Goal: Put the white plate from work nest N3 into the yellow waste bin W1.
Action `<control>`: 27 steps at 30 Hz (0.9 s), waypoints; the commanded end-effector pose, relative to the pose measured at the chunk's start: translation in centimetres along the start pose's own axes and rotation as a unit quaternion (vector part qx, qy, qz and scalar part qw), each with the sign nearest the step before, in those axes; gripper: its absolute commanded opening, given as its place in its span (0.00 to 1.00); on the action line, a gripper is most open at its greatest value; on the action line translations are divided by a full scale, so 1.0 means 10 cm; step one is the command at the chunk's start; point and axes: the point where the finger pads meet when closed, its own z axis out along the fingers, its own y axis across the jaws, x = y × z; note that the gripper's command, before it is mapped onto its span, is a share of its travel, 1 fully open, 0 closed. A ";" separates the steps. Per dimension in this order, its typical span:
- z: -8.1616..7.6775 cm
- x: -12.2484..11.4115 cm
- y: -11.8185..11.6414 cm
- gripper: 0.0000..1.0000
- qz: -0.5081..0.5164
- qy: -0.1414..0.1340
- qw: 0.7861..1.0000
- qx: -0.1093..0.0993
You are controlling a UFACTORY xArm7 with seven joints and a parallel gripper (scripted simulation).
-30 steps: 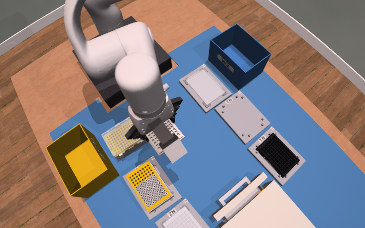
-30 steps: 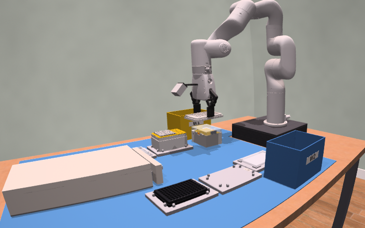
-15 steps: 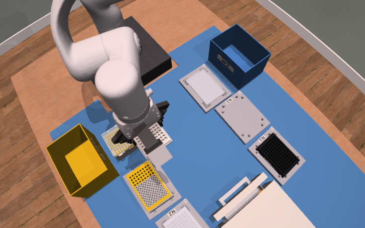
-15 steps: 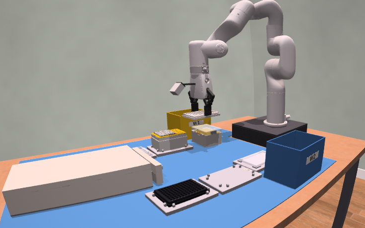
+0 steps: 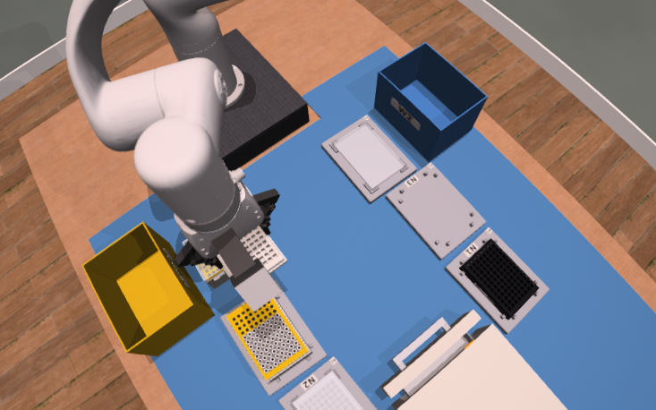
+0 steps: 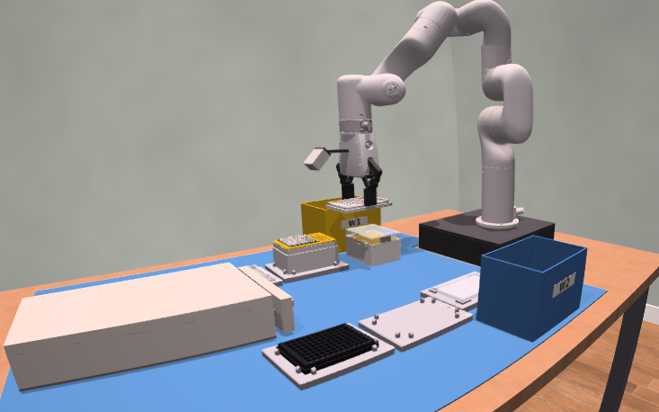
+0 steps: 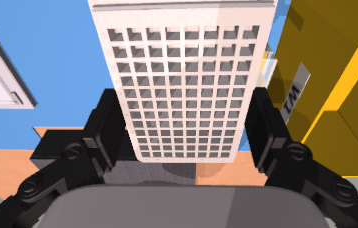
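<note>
My gripper point(image 7: 184, 104) is shut on the white plate point(image 7: 179, 80), a flat white grid of wells, gripped by its long sides. In the exterior view the white plate point(image 6: 359, 203) hangs level in the gripper point(image 6: 357, 194), just above the near rim of the yellow bin W1 point(image 6: 339, 219). In the overhead view the plate point(image 5: 264, 248) is beside W1 point(image 5: 146, 290), over the tip box with the clear lid point(image 5: 211, 269), not over the bin's opening. W1 stands upright on the bench and is empty. Nest N3 point(image 5: 434, 209) is bare.
A yellow tip rack point(image 5: 268, 334) stands right of W1. The blue bin W2 point(image 5: 429, 99), a flat white pad with corner brackets point(image 5: 368, 155), a black plate on N1 point(image 5: 498, 277), a white plate on N2 point(image 5: 328, 395) and the cooler point(image 6: 137, 317) lie further off.
</note>
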 end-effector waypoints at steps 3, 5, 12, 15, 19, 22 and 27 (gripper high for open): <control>-0.01 -0.04 0.15 0.00 0.000 0.002 1.000 -0.001; -0.01 -0.06 0.20 0.00 0.000 0.002 1.000 -0.001; -0.01 -0.12 0.38 0.00 0.000 0.002 1.000 -0.001; -0.01 -0.13 0.41 0.00 0.000 0.002 1.000 -0.001; -0.01 -0.16 0.51 0.00 0.000 0.002 1.000 -0.001; -0.01 -0.19 0.58 0.00 0.000 0.002 1.000 -0.001; -0.01 -0.23 0.71 0.00 0.000 0.002 1.000 -0.001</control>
